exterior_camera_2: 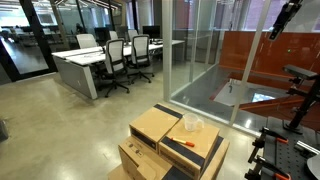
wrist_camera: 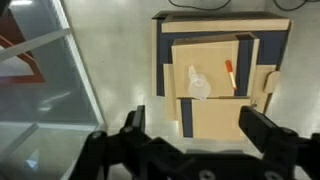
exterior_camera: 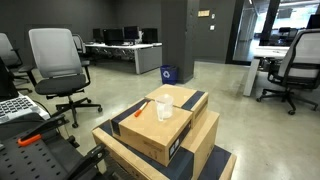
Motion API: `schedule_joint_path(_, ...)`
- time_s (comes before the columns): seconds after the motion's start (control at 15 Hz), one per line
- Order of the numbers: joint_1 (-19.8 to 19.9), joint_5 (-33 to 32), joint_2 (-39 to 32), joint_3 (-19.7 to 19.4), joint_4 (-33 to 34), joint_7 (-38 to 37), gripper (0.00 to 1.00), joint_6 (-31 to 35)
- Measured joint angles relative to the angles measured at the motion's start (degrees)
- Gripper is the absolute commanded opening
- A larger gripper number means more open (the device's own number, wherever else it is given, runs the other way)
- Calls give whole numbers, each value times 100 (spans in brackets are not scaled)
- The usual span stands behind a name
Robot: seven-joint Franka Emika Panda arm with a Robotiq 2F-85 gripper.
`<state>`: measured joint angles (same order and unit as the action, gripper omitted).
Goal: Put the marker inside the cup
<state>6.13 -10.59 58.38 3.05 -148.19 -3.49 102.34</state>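
Note:
In the wrist view the clear cup (wrist_camera: 200,86) stands on top of stacked cardboard boxes (wrist_camera: 215,125), and the thin red-orange marker (wrist_camera: 230,72) lies on the box just to its right. My gripper (wrist_camera: 197,130) hangs high above them, open, with nothing between its dark fingers (wrist_camera: 262,128). Both exterior views show the same pair: the cup (exterior_camera: 165,108) with the marker (exterior_camera: 140,111) beside it, and the cup (exterior_camera_2: 192,126) with the marker (exterior_camera_2: 183,146) in front of it. The gripper shows partly at the top right of the second exterior view.
The boxes (exterior_camera: 165,135) stand on a polished concrete floor. Office chairs (exterior_camera: 57,65) and desks (exterior_camera_2: 85,65) stand around. A glass partition (exterior_camera_2: 215,45) rises behind the boxes. Black equipment with orange parts (exterior_camera: 30,140) sits close beside the stack.

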Motion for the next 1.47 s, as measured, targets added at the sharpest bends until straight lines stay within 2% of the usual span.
schedule_joint_path(1.47, -90, 1, -51, -133, 0, -22, 100, 146)
